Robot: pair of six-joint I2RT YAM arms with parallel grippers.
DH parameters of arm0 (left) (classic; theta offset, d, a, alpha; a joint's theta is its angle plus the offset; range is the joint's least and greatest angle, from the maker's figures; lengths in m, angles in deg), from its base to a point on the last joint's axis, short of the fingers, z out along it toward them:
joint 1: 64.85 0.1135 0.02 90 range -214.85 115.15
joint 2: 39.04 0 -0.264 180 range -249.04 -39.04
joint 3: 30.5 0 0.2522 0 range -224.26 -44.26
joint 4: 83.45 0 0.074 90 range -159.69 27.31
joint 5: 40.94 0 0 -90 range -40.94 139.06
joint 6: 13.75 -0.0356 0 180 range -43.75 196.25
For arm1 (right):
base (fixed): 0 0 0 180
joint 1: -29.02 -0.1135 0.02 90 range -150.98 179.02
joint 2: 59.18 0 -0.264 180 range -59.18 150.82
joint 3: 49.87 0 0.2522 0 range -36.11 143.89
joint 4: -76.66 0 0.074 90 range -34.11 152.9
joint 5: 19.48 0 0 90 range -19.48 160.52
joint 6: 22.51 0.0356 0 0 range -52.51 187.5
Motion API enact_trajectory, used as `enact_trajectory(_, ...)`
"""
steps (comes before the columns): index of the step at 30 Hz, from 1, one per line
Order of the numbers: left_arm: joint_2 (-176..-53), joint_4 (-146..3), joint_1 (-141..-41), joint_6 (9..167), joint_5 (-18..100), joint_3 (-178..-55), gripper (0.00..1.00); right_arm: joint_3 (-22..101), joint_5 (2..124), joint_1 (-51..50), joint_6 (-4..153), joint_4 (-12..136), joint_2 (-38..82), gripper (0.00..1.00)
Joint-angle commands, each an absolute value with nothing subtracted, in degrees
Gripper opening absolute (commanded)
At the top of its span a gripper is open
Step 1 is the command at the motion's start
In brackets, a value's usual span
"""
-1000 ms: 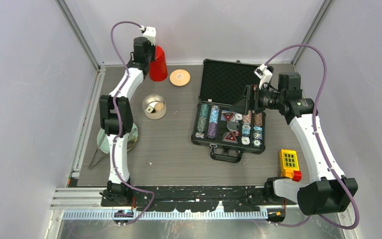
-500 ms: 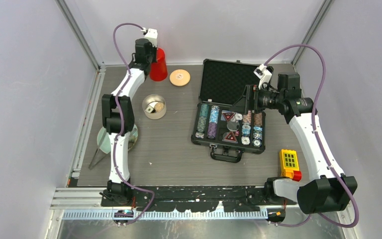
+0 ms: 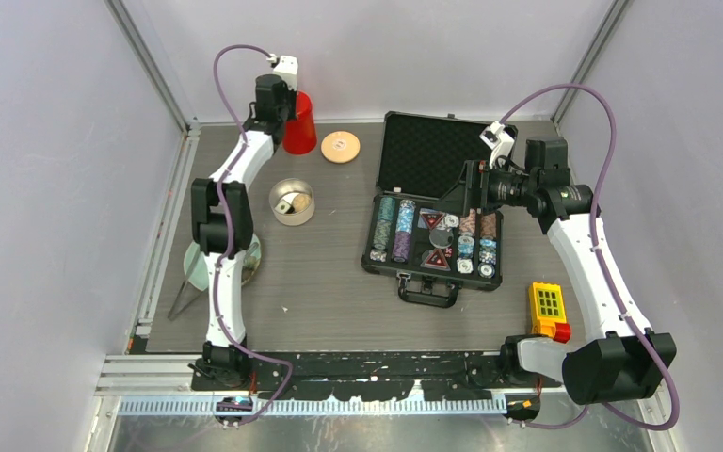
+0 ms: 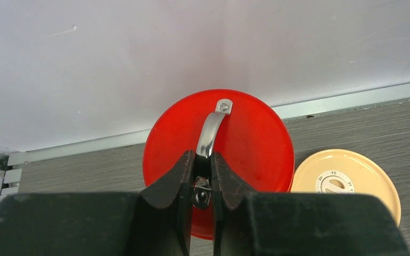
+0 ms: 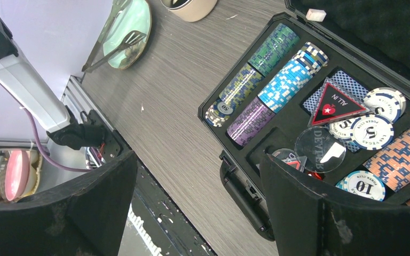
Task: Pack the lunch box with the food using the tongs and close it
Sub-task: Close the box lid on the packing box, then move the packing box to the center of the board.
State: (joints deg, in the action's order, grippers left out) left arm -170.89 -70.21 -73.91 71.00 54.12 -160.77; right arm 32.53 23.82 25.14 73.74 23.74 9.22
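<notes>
The lunch box [image 3: 292, 201], a round steel tin, stands open left of centre with a beige bit of food [image 3: 285, 205] inside. Its cream-tan lid [image 3: 340, 146] [image 4: 346, 181] lies flat at the back. The tongs [image 3: 183, 298] [image 5: 112, 45] rest at the left table edge by a green glass plate [image 3: 192, 266], which the left arm partly hides. My left gripper [image 4: 203, 157] is at the back wall, shut on the metal handle [image 4: 209, 130] of a red container [image 3: 301, 137]. My right gripper [image 5: 197, 160] hangs open and holds nothing above the poker chip case.
An open black case of poker chips [image 3: 433, 235] [image 5: 299, 96] fills the right middle of the table. A yellow box with a red button [image 3: 548, 311] sits near the right front. Walls and metal rails close in the back and both sides.
The left arm and the red container moved slightly down at the back. The right arm has not moved.
</notes>
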Motion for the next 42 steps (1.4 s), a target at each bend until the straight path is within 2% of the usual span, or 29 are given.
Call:
enact_trajectory(1,-167.7,-65.5,-74.2,70.4,54.9,-160.0,0.16,33.5,22.7,25.4,74.2,24.9,9.0,0.89)
enact_trajectory(21,-163.7,-56.7,-74.2,69.7,52.7,-157.6,0.11,33.6,22.3,25.4,74.8,25.0,7.9,0.89)
enact_trajectory(42,-149.7,-55.4,-81.8,70.9,46.2,-138.3,0.09,33.3,21.9,25.4,75.9,25.8,6.0,0.89)
